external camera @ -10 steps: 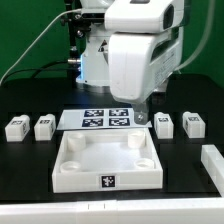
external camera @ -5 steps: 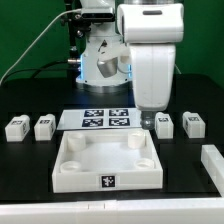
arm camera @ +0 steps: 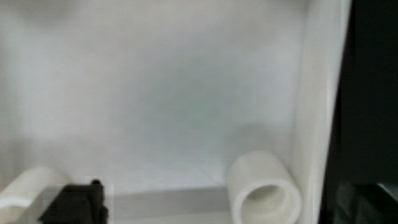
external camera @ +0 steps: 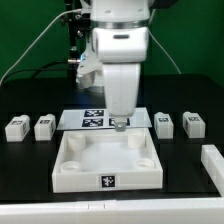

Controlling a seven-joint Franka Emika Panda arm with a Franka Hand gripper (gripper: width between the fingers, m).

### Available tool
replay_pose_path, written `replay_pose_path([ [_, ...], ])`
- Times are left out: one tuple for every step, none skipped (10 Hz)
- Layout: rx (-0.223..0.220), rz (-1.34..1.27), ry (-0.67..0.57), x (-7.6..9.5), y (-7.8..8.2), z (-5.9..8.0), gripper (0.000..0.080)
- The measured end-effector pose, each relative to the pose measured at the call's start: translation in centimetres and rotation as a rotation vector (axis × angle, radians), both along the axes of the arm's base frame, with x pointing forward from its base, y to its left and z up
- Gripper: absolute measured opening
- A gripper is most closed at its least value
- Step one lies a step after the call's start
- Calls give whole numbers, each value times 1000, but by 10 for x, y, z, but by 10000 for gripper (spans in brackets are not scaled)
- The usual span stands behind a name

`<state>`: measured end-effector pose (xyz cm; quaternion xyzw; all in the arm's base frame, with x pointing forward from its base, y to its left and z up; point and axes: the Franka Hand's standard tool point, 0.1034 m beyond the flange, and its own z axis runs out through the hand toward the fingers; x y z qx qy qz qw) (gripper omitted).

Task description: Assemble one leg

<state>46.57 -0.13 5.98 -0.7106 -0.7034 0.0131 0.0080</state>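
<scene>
Exterior view: gripper has swung toward the exterior view's left and is now above the tray rear rim. Nearest leg lies beside the tray, ungrasped.
Wrist view: fingers spread, holding nothing, corner socket below.
Handling: centre squarely over the leg before closing.

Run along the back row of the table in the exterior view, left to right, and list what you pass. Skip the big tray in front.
first leg → second leg → marker board → third leg → fourth leg
</scene>
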Motion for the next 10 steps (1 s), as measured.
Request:
replay_pose_path([
  [7, 3, -5, -17, -11, -13, 650],
  [12, -11, 20, -26, -15, -25, 650],
  [15, -15, 27, -27, -15, -33, 650],
  [19, -17, 39, -31, -14, -41, 650],
  [20, -22, 49, -34, -12, -45, 650],
  [21, -24, 56, -36, -13, -49, 650],
  [21, -27, 61, -37, -14, -51, 650],
  [21, -27, 61, -37, -14, -51, 650],
  [21, -27, 62, -37, -14, -51, 537],
  [21, -27, 62, -37, -14, -51, 401],
])
